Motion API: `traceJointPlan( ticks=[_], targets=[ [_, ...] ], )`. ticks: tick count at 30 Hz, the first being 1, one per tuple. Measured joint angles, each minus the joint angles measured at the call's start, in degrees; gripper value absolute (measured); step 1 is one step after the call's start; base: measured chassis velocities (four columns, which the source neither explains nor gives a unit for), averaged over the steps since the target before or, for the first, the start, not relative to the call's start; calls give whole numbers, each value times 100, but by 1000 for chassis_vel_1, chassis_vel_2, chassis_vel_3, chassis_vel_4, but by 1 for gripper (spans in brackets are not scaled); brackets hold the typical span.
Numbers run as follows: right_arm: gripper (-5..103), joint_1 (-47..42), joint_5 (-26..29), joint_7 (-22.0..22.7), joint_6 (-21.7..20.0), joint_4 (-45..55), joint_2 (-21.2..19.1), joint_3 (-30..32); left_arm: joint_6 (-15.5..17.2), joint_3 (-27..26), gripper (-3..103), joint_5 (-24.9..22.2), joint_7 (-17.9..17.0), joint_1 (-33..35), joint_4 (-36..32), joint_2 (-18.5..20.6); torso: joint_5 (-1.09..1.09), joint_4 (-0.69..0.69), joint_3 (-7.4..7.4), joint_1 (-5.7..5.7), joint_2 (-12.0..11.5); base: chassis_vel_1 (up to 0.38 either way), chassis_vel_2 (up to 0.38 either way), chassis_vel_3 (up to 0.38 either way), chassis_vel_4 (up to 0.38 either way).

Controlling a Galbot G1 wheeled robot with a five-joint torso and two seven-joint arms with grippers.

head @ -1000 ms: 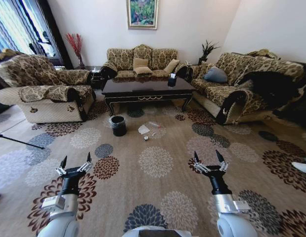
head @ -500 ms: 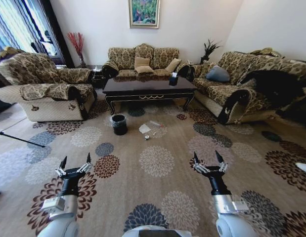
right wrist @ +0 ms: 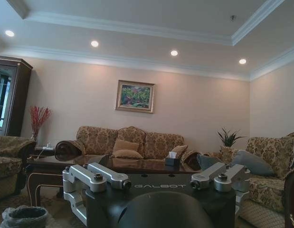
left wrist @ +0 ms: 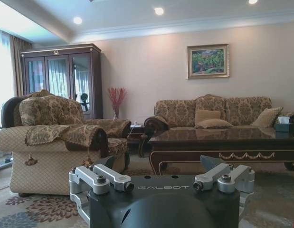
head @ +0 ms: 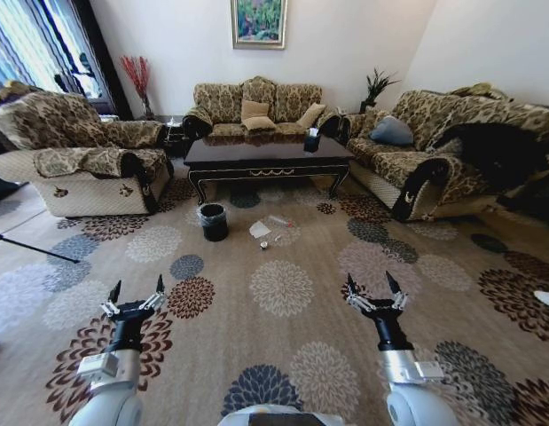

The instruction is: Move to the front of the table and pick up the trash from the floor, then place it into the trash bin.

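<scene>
The dark table [head: 267,160] stands across the room before the back sofa. On the patterned floor [head: 278,288] in front of it lies the trash: a white crumpled paper [head: 258,231], a clear bottle [head: 278,222] and a small can [head: 263,246]. The black trash bin [head: 213,222] stands just left of them, by the table's left leg. My left gripper [head: 137,288] and right gripper [head: 370,284] are both held low over the carpet near me, open and holding nothing, well short of the trash. The wrist views show the table [left wrist: 222,142] and the trash bin [right wrist: 24,216] ahead.
A patterned armchair [head: 79,169] flanks the left, a sofa [head: 256,106] stands behind the table, and another sofa [head: 434,151] lines the right. A thin black rod [head: 35,248] lies on the floor at left. Open carpet stretches from me to the trash.
The whole picture has shifted slightly, so the camera has moved a little. Both arms hold the same pose, and the trash, bin and table keep their places.
</scene>
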Motion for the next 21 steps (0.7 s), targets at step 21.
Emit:
traceJointPlan(
  ticks=[21],
  targets=[
    [100, -34, -68, 94, -68, 40, -17, -10, 12, 26, 100, 7, 18, -19, 7, 15, 0, 0, -305, -208, -513, 0, 0, 0, 0]
  ],
)
